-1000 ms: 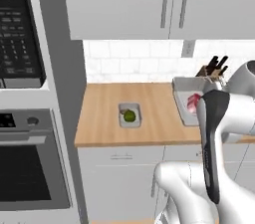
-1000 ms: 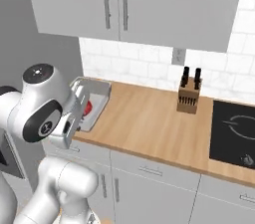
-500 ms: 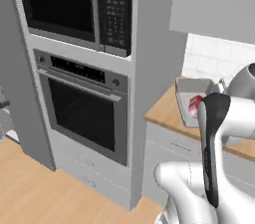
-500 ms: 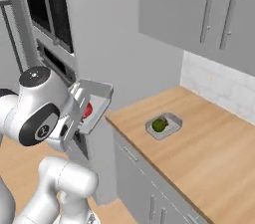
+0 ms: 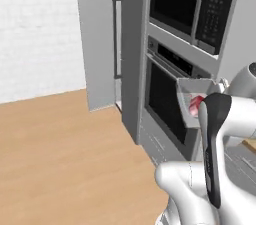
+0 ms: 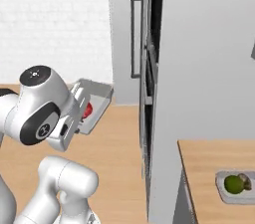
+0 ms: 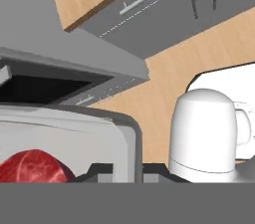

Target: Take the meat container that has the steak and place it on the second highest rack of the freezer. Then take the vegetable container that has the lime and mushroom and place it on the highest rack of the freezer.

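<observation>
I am carrying the meat container (image 6: 92, 104) up in the air, away from the counter (image 6: 219, 161), and the red steak (image 7: 31, 167) lies inside it. My jaws are clamped on the rim of the container, at a corner, so the tray hangs out to the side of the hand. I think this keeps it level so the steak does not slide. The freezer (image 5: 102, 39) stands ahead with its tall door swung out. The other tray with the lime (image 6: 233, 183) and mushroom (image 6: 244, 180) waits on the counter. The wood floor (image 5: 60, 154) in front is wide and free, but the oven (image 5: 172, 91) sits close beside the tray edge.
</observation>
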Robot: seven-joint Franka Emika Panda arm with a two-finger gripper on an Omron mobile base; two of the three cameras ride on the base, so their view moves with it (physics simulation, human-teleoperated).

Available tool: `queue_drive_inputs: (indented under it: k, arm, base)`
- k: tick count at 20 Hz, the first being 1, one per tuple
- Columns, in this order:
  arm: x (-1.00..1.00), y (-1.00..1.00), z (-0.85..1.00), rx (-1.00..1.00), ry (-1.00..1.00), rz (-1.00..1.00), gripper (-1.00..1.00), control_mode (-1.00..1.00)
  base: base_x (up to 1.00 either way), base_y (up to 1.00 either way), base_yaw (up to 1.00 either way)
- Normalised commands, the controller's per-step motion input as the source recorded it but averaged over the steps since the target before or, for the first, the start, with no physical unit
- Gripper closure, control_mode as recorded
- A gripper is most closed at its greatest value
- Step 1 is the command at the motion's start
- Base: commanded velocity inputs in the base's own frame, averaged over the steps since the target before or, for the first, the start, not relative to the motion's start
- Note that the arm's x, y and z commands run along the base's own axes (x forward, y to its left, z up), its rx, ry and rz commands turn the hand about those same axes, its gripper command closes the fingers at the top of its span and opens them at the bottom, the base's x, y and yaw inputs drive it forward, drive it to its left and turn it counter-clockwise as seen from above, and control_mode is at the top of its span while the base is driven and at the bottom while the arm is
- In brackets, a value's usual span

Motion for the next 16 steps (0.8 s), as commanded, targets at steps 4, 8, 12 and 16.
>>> queue_drive_inputs:
  k: [4,8,12,16]
  arm:
    - [0.00,0.00,0.00,0.00,0.00,0.00,1.00,1.00]
    - [0.00,0.00,0.00,0.00,0.00,0.00,1.00,1.00]
    - [0.00,0.00,0.00,0.00,0.00,0.00,1.00,1.00]
    - [0.00,0.00,0.00,0.00,0.00,0.00,1.00,1.00]
  base:
    - [0.00,0.09,0.84]
    - [0.04,0.07,0.80]
    - [0.18,0.06,0.19]
    - [0.51,0.10,-0.06]
